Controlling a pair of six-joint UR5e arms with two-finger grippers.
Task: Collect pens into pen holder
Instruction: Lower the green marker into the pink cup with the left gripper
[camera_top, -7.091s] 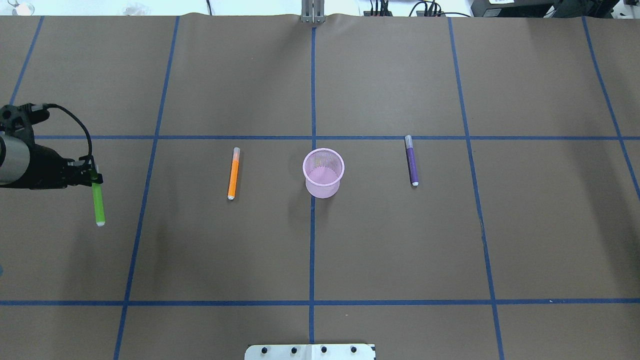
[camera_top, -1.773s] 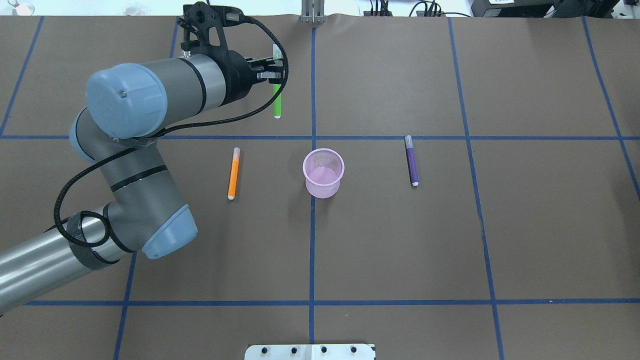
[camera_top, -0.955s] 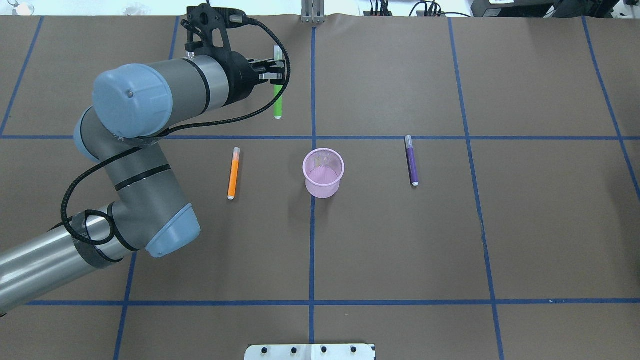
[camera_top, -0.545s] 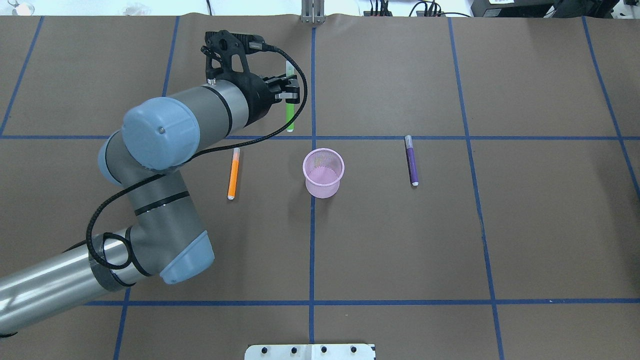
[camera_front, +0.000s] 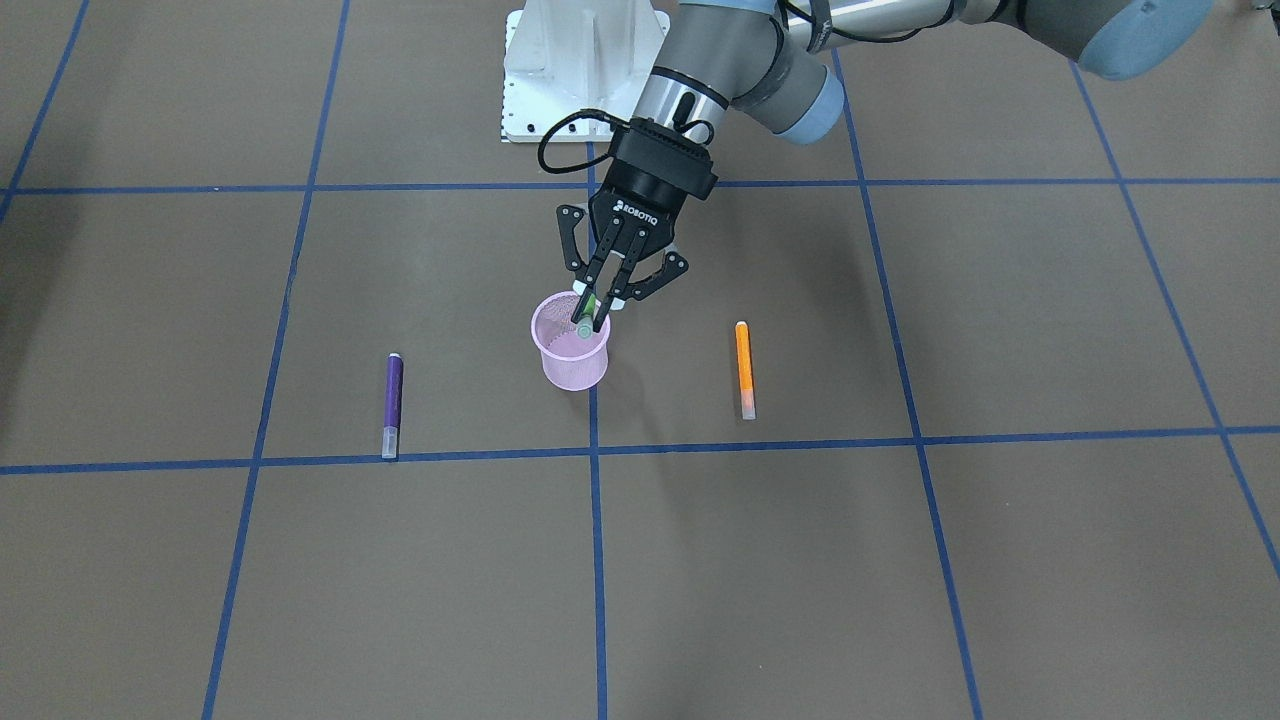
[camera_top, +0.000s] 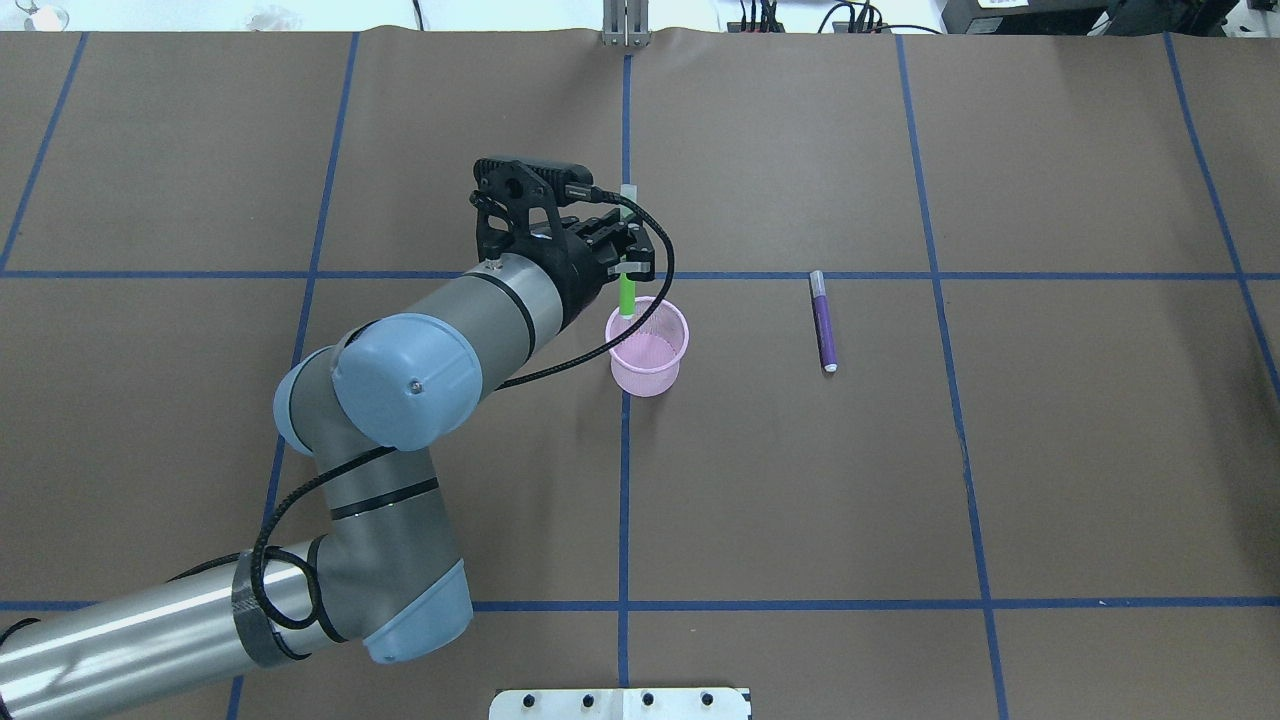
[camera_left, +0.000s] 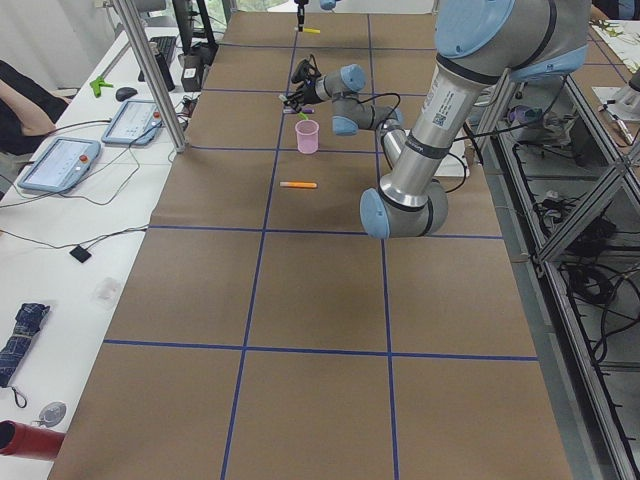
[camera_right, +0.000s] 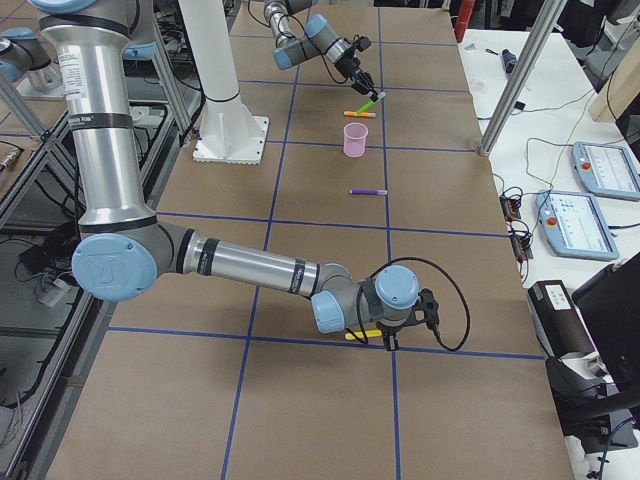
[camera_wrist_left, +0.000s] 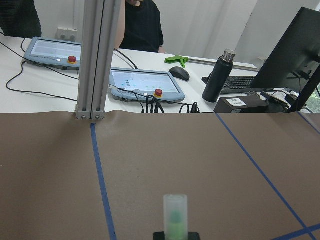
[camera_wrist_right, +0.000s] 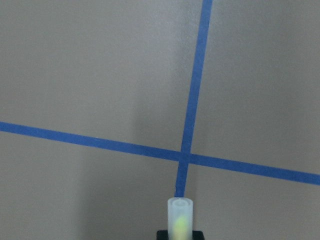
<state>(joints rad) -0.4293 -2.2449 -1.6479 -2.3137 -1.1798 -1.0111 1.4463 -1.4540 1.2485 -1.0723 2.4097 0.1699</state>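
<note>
My left gripper (camera_top: 626, 262) is shut on the green pen (camera_top: 627, 296), which it holds at a clear slant with the whitish cap on top. The pen's lower tip is at the far-left rim of the pink mesh pen holder (camera_top: 648, 362), just over its opening (camera_front: 569, 358). The purple pen (camera_top: 824, 322) lies flat to the holder's right. The orange pen (camera_front: 743, 365) lies on the holder's other side, hidden under my arm in the overhead view. My right gripper (camera_right: 386, 336) is low at the table's far right end, shut on a yellowish pen (camera_wrist_right: 180, 220).
Blue tape lines (camera_top: 624, 480) divide the brown table cover into squares. A metal post (camera_wrist_left: 95, 60) stands at the far table edge. Beyond it is a desk with tablets (camera_wrist_left: 145, 82), a bottle and a seated person.
My left arm has carried the green pen from the left side of the table rightward, stopping over the pen holder's rim. The orange and purple pens have not moved.
</note>
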